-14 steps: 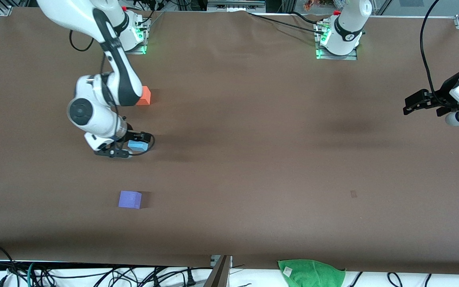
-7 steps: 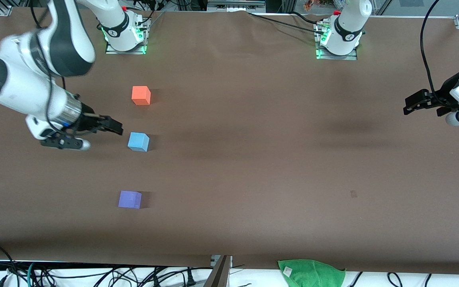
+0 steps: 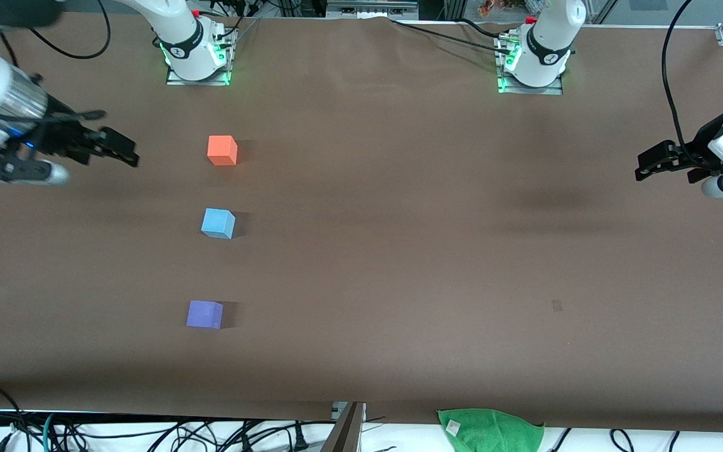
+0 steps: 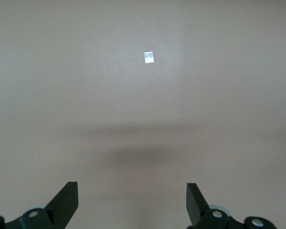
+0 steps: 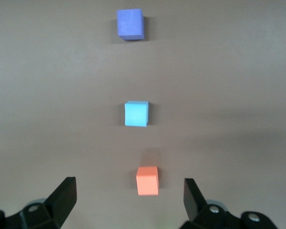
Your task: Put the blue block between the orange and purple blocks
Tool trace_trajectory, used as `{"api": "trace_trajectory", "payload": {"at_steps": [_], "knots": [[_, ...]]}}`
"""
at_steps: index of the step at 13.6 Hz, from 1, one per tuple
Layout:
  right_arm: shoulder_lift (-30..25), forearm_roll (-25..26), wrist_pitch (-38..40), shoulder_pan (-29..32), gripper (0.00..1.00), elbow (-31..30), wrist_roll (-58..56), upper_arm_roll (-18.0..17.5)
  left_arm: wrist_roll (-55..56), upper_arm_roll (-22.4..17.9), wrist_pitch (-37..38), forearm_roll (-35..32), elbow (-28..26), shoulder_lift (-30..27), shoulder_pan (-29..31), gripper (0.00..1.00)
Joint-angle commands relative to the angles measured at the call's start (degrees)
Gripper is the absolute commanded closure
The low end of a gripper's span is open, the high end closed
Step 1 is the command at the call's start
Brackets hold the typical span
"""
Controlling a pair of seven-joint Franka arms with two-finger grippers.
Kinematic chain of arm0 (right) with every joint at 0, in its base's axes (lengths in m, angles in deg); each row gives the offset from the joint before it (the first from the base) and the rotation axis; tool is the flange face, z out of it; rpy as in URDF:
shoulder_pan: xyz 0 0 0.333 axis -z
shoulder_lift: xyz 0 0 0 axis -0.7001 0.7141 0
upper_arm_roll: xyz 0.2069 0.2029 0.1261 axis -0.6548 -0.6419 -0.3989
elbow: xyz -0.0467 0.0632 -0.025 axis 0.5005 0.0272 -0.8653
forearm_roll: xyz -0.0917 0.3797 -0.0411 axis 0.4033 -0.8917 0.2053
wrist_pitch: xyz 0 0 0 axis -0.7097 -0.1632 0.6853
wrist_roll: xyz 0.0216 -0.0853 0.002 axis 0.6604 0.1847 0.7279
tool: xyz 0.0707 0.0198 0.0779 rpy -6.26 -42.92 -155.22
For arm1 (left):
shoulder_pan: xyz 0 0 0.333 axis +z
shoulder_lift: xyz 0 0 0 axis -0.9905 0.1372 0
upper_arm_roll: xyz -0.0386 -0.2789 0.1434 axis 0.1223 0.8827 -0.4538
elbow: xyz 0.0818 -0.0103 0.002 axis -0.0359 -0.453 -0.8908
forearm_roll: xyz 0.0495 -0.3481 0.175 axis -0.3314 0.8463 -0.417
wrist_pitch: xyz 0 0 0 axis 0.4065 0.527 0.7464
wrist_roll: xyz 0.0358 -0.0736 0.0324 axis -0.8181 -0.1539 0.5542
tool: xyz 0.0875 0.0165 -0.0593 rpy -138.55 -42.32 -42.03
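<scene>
The blue block stands on the brown table in a line between the orange block, farther from the front camera, and the purple block, nearer to it. All three stand apart and also show in the right wrist view: purple, blue, orange. My right gripper is open and empty, up over the table toward the right arm's end, off to the side of the orange block; it also shows in its wrist view. My left gripper waits open and empty over its end of the table.
A small pale mark lies on the table mat and also shows in the left wrist view. A green cloth hangs at the table's front edge. Cables run along that edge.
My right gripper was at the blue block a second ago; it has drawn away toward the right arm's end of the table and risen. The blue block stands free. The left arm has not moved.
</scene>
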Motion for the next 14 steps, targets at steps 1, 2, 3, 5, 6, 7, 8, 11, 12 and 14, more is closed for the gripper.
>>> {"api": "trace_trajectory", "payload": {"at_steps": [1,2,3,5,6,7,8,11,12,14], "knots": [[-4.25,1.11,1.91,9.5,0.01,-0.6,-2.03,-8.73,-0.87,-0.02,1.1,1.14,0.85,-0.12,0.29,0.0],[-4.53,2.77,2.0,9.51,0.01,-1.12,-2.04,-8.92,-0.78,0.07,1.1,1.14,0.85,-0.12,0.2,0.0],[-4.53,4.0,1.65,9.51,0.01,-1.65,-2.12,-8.93,-0.78,0.07,1.1,1.14,0.85,-0.12,0.2,0.0],[-4.18,4.37,1.39,9.51,0.01,-1.48,-2.48,-8.93,-0.78,0.07,1.02,1.14,0.94,-0.12,0.2,0.0],[-3.92,5.5,1.3,9.51,0.01,-1.13,-3.17,-8.84,-0.78,0.07,1.02,1.23,0.94,-0.12,0.2,0.0],[-3.83,6.03,1.12,9.51,0.01,-1.04,-3.79,-8.84,-0.78,0.07,1.02,1.23,0.94,-0.12,0.2,0.0],[-3.74,6.04,0.95,9.6,0.01,-0.52,-3.88,-8.75,-0.78,0.07,1.02,1.23,0.94,-0.12,0.2,0.0],[-3.21,6.48,1.12,9.77,0.01,0.8,-4.24,-8.57,-0.87,-0.02,1.02,1.23,0.94,-0.12,0.38,0.0],[-3.3,6.91,1.38,9.77,0.01,0.98,-4.32,-8.66,-0.78,-0.02,1.02,1.23,0.94,0.15,0.29,0.0],[-3.56,10.24,1.91,9.6,0.01,1.77,-7.38,-9.1,-0.78,-0.02,1.02,1.23,2.08,0.76,0.2,0.0]]}}
